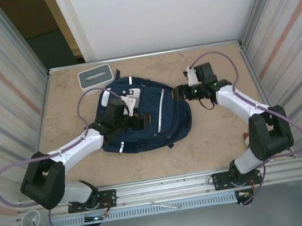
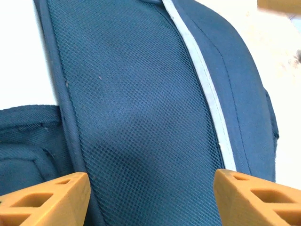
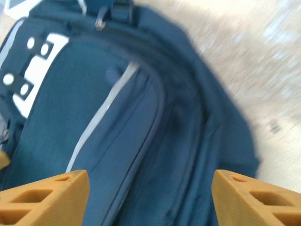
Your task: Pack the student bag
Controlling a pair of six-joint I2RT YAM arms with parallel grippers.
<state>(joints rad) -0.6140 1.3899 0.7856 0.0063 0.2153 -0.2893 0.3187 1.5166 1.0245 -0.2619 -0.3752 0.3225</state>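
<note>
While the left gripper (image 1: 133,119) and right gripper (image 1: 181,93) both hang open, the backpack (image 1: 177,118) lies flat near the middle of the table (image 1: 216,137).
Nearest, both arm bases sit on the rail (image 1: 167,186) at the table's near edge. Next, the left gripper (image 2: 150,181) is over the backpack's left half. Its orange fingers (image 2: 42,197) are spread wide with nothing between them, low above a dark mesh panel (image 2: 141,94) beside a white stripe (image 2: 207,94); can't tell if they touch the fabric. Further in, the right gripper (image 3: 148,181) is at the backpack's right far edge. Its fingers (image 3: 254,197) are also spread and nothing is held. It looks across the front pocket toward a white patch (image 3: 33,70); that view is blurred. Farthest, a small grey box (image 1: 95,76) sits at the far left corner, close to the backpack's top.
</note>
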